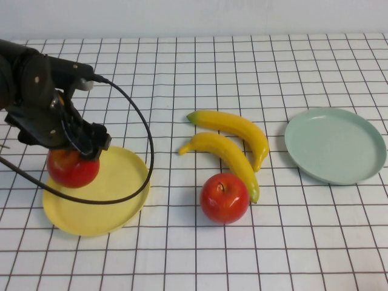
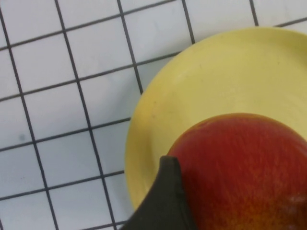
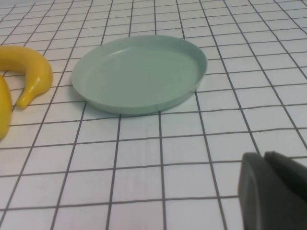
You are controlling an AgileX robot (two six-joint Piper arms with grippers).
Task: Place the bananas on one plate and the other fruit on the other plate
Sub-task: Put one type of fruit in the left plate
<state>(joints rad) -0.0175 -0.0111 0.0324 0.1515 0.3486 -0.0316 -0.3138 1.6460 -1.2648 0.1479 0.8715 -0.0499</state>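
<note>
Round glossy red apple (image 1: 73,168) was pinched by left gripper (image 1: 77,159) at shallow yellow plate (image 1: 115,194)'s rim, roll-off risked; right gripper (image 3: 273,191) near that apple nowhere, shut on nothing.

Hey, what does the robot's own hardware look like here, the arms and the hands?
The left arm is matte black and blocky, with a pale round fitting and a thin black cable looping out from it. Its left hand, over the yellow plate's left side, has dark fingers. Of the right hand, low near the green plate, only dark grey rounded fingers show.
</note>
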